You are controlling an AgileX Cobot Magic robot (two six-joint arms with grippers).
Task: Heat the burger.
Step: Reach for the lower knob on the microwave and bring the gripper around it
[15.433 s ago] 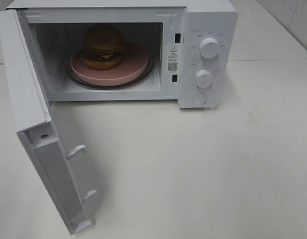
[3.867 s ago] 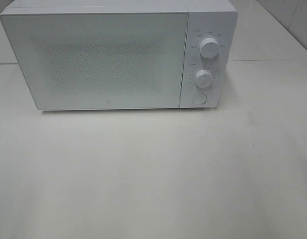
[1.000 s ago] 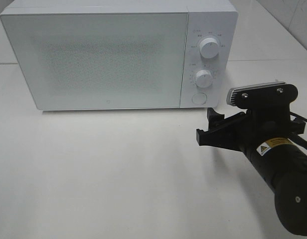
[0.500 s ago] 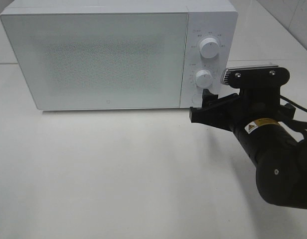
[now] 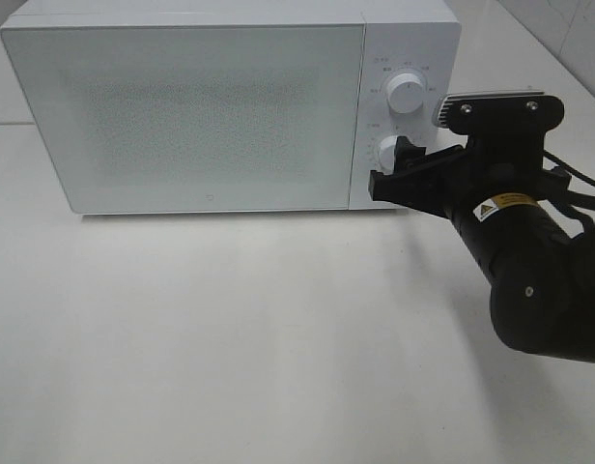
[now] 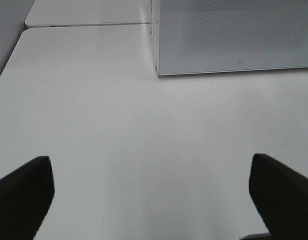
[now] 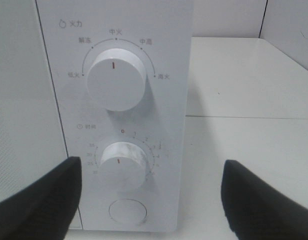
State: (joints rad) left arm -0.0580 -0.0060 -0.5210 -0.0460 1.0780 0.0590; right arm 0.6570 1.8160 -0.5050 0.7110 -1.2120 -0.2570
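The burger is hidden inside the white microwave point(image 5: 191, 116), whose door point(image 5: 182, 116) is shut. My right gripper point(image 5: 394, 174) is open just in front of the control panel, level with the lower timer knob point(image 5: 389, 150). In the right wrist view the power knob point(image 7: 115, 79) and the timer knob point(image 7: 123, 166) fill the frame, with my open gripper point(image 7: 149, 197) straddling the timer knob and the round button point(image 7: 127, 211). My left gripper point(image 6: 149, 195) is open and empty over the table, back from the microwave's left corner point(image 6: 156, 70).
The microwave stands at the back of a white table point(image 5: 230, 329). A second white table surface point(image 5: 529, 68) lies behind it to the right. The right arm's black body point(image 5: 529, 271) hangs over the table's right side.
The microwave door was open with the burger on a pink plate inside; it is now shut. Over the last second my right gripper rose and moved forward to the timer knob.
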